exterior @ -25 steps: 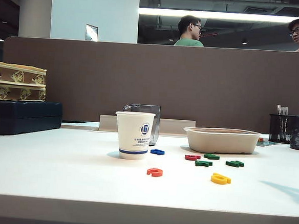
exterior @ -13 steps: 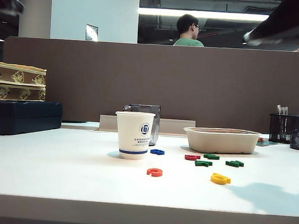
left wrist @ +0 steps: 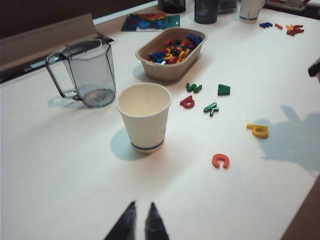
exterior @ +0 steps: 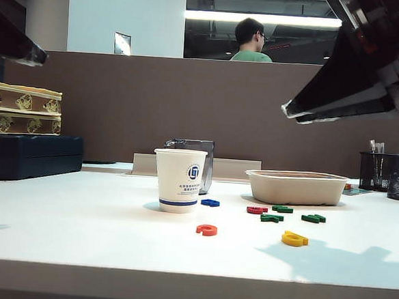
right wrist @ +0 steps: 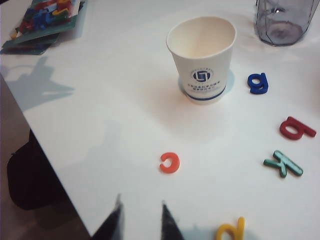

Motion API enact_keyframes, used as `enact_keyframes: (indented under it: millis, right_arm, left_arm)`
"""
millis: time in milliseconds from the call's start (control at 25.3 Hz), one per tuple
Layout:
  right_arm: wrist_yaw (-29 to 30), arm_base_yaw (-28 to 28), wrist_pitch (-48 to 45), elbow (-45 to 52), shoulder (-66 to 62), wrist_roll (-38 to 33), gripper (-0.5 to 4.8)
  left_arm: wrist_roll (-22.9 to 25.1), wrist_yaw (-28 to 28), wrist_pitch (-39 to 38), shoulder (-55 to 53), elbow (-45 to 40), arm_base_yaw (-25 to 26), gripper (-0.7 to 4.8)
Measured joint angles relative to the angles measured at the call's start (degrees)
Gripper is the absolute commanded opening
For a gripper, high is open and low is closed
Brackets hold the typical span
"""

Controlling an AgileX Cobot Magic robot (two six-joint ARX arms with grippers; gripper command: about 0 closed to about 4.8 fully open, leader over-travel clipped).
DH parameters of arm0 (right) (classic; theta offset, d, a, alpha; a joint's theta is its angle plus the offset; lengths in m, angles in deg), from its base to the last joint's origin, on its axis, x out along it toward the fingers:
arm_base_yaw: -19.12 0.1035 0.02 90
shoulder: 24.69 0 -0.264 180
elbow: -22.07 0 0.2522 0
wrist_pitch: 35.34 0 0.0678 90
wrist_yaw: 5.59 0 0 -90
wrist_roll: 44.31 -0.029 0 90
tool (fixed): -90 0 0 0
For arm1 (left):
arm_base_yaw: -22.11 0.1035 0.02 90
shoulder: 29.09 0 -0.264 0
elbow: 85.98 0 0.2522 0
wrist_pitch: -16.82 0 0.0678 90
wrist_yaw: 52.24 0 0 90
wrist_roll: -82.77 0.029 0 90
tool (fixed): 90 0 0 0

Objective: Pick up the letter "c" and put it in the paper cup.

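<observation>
Looks like an open-plan office: brown desk partition (exterior: pixel 209 109) behind the white table (exterior: pixel 77 230), pen holder (exterior: pixel 375 170) beside it.

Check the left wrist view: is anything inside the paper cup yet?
No. The paper cup shows a bare inside, and the letter "c" lies on the table beside it.

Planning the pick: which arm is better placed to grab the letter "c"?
Probably right: the right gripper, jaws apart, hangs high over the table, well away from the letter "c". The left gripper hovers farther off, with the paper cup nearer it.
</observation>
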Motion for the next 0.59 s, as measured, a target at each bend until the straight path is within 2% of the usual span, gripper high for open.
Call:
enact_keyframes:
  millis: [119,277,436,594]
  right_arm:
    - [0.04,0.02,-0.5,-1.03,-1.92,0.13,1.22]
    - [0.09,0.0,-0.83,-2.95,-4.42,0.35,1.59]
    - [0.09,0.09,-0.85,-5.33,-8.39,4.33,1.59]
    - [0.42,0.44,-1.07,-7.17,-11.67,6.43,1.59]
  left_arm:
    - [0.0,0.0,-0.04,-1.66,0.0,-0.72,0.27]
    - [0.02,-0.02,0.5,-3.61,0.0,-3.67,0.27]
    - [0.09,-1.51,1.57,-7.82,0.0,-7.13,0.27]
    - [2.75,-2.45,3.54,-11.26,0.0,-8.15,0.29]
